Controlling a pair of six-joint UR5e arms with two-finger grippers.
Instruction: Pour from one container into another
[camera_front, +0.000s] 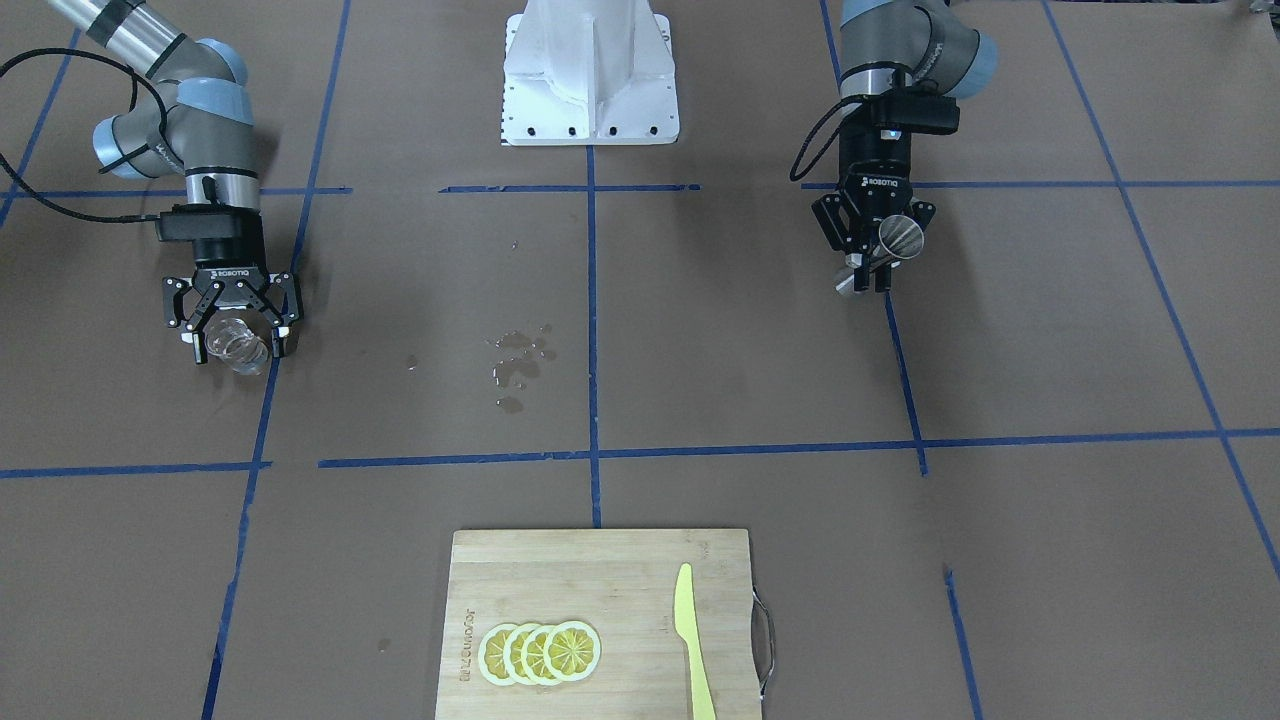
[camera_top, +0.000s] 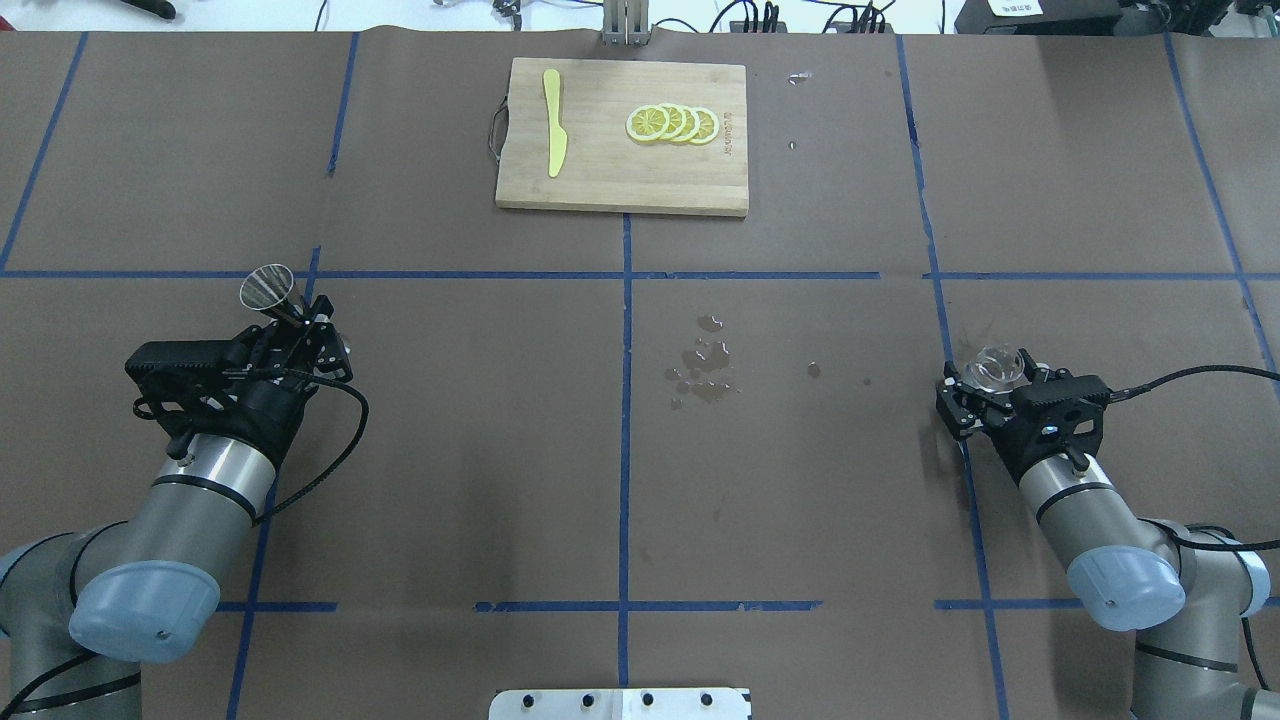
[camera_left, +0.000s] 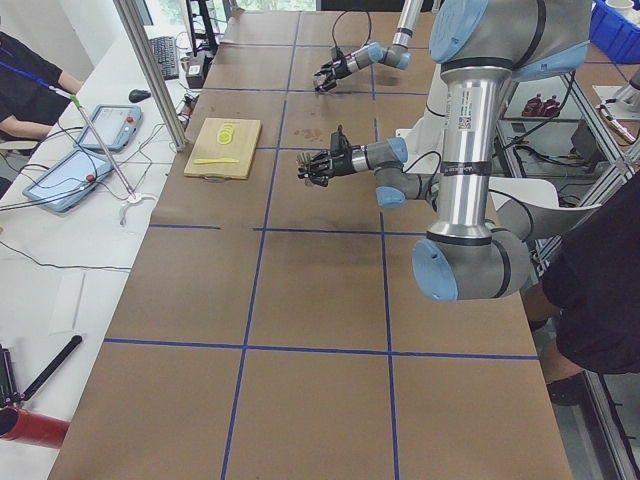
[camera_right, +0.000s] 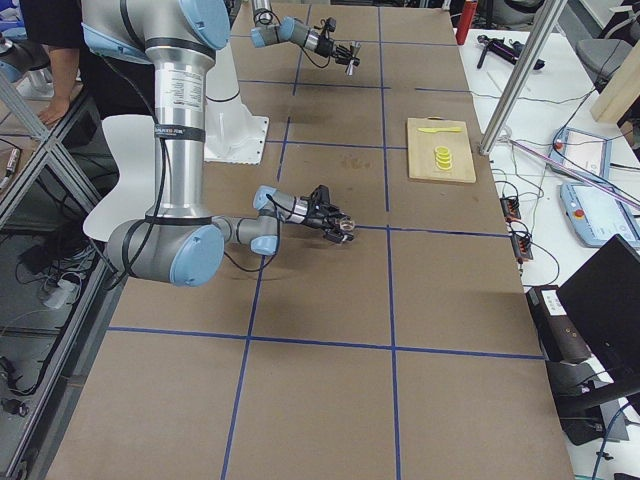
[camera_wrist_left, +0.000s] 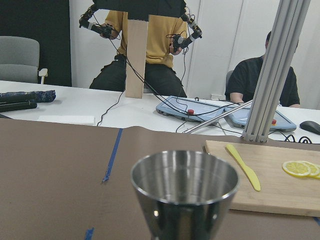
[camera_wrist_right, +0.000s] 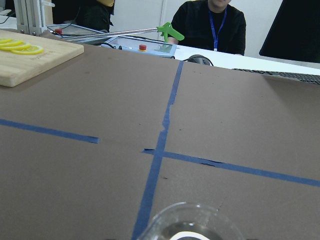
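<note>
- The left claw (camera_top: 296, 318) is drawn in narrow around the waist of a metal cup (camera_top: 267, 288). The cup's wide mouth stands just past the fingertips, on the side away from the robot. In the left wrist view it sits close to upright, with its long axis running up across the fingers.
- The right claw (camera_top: 985, 385) is still open about a clear glass (camera_top: 995, 366), which sits between the fingers with its mouth upward.
- The coming move turns on the gap between the two. From the left claw the glass lies far off to its right, across the table. The two containers are well apart, at about the same reach out from the robot.
- A wet patch (camera_top: 703, 362) lies on the table between the claws.
- Neither arm looks nearer to a meeting point, so both probably have to come inward before one mouth can hang over the other.
- I cannot tell which container holds liquid.
</note>
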